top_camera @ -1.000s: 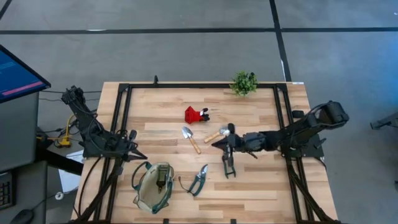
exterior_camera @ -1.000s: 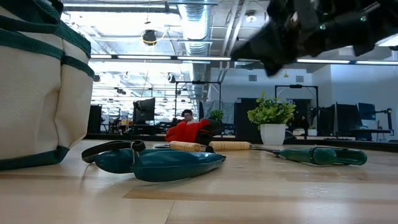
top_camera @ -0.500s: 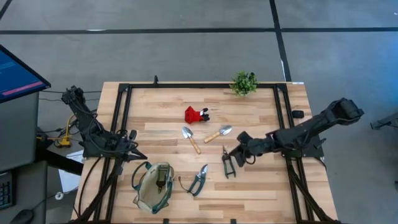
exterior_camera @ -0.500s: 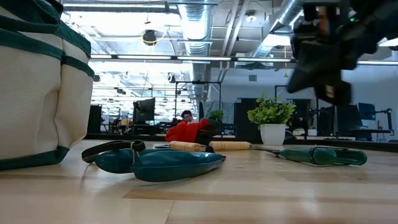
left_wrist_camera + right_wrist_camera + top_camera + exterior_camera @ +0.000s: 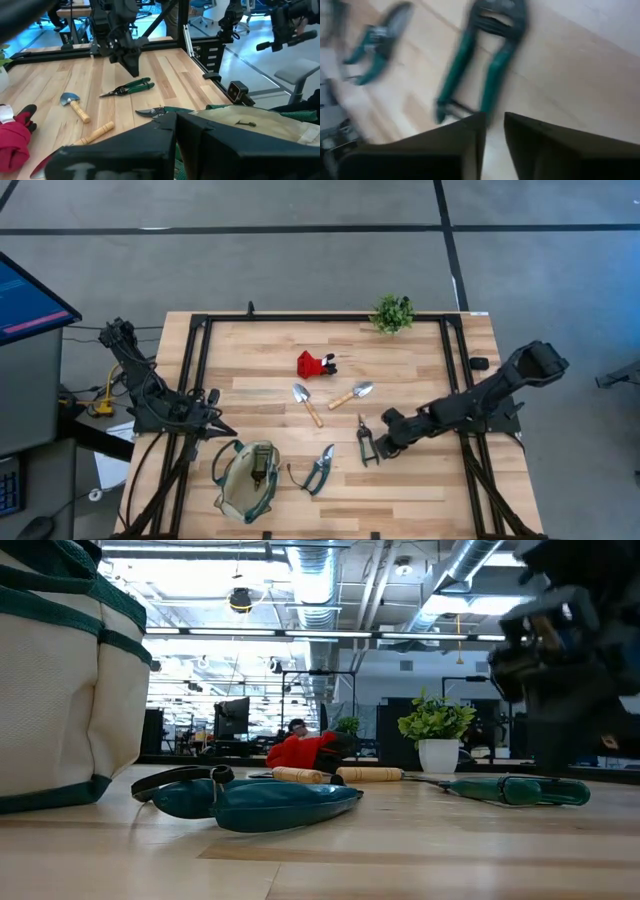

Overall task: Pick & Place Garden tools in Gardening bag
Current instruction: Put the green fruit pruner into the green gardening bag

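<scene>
The right tool (image 5: 385, 442), fingers slightly parted and nothing held, is poised just beside the green-handled shears (image 5: 366, 444) on the table (image 5: 430, 490). Nearest the front edge, the gardening bag (image 5: 250, 478) stands with a second pair of shears (image 5: 319, 469) beside it. Farther back, two trowels (image 5: 307, 404) (image 5: 352, 394) and the red-and-black tool (image 5: 316, 365) lie unpicked, so little of the task appears done. The left tool (image 5: 213, 412), pressed together, is parked at the table's left side.

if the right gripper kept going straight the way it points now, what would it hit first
Most likely the green-handled shears lying just ahead of the right gripper; its wrist view shows their handles right past the fingers. How high it hangs above them is unclear.
</scene>
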